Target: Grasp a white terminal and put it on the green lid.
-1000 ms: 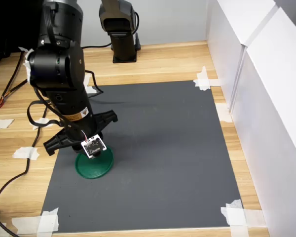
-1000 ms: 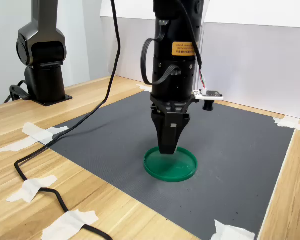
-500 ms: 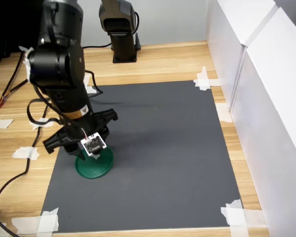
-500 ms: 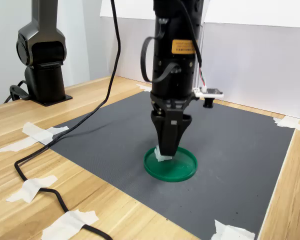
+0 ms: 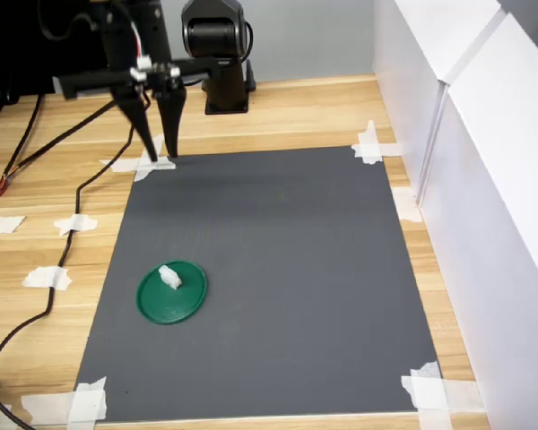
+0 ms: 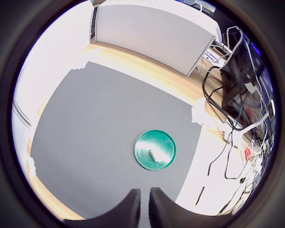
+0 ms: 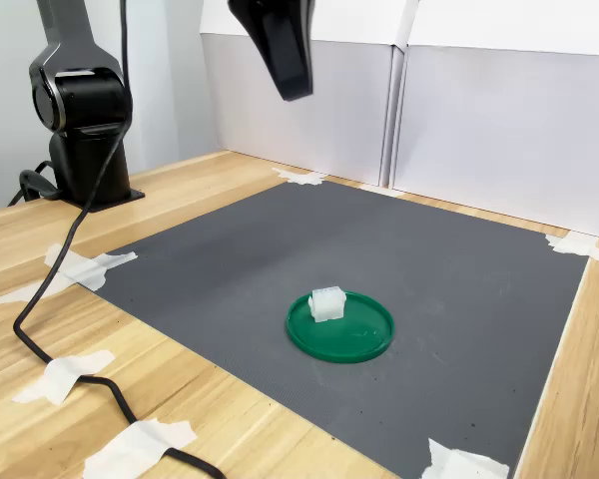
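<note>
The white terminal point(image 5: 169, 276) rests on the green lid point(image 5: 186, 303), toward the lid's edge, with nothing touching it. Both lie on the grey mat point(image 5: 287, 260), near the first exterior view's lower left. The second exterior view shows the terminal point(image 7: 326, 303) as a small lumpy block on the lid point(image 7: 359, 337). My gripper point(image 5: 163, 156) hangs high above the mat's far left corner, well away from the lid. Its fingers stand slightly apart and hold nothing. From the wrist view the gripper point(image 6: 145, 202) looks down on the lid point(image 6: 160, 142) and the terminal point(image 6: 152, 155) far below.
A black arm base point(image 5: 217, 54) stands on the wooden table behind the mat. White walls point(image 5: 471, 152) line the first exterior view's right. White tape pieces point(image 5: 369, 143) hold the mat's corners. A black cable point(image 5: 67, 242) trails along the mat's left side.
The gripper let go of the terminal on the lid, then rose and drew back to the mat's far left corner in the first exterior view. The terminal stays on the lid.
</note>
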`<state>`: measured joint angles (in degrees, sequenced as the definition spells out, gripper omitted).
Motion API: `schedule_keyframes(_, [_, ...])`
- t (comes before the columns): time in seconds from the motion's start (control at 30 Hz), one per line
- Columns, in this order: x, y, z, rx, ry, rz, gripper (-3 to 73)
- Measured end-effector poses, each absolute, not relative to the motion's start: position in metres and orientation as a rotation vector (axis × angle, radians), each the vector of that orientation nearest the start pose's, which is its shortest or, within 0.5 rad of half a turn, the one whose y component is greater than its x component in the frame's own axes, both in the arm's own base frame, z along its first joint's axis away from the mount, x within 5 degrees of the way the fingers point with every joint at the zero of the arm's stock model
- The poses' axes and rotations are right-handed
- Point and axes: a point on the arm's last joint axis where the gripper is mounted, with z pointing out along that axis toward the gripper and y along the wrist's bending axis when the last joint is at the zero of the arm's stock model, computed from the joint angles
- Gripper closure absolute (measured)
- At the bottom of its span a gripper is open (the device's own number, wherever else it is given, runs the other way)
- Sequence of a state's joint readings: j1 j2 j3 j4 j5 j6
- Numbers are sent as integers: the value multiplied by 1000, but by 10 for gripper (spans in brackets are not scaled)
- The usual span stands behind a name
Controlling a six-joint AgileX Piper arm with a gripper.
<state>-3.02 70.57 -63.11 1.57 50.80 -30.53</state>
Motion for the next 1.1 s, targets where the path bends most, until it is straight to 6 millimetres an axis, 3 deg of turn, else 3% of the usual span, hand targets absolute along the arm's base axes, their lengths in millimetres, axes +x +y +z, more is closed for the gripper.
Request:
schedule_keyframes(0.27, [188,-8,331,-317,2341,-156,709])
schedule_keyframes(0.5, [154,-3,300,-80,2332,-2,710])
schedule_keyframes(0.7, [135,-2,280,-40,2318,10,710])
schedule_keyframes(0.93, [113,-2,269,-26,2100,-18,710])
schedule_keyframes(1.1, [91,-1,246,-20,2012,-28,710])
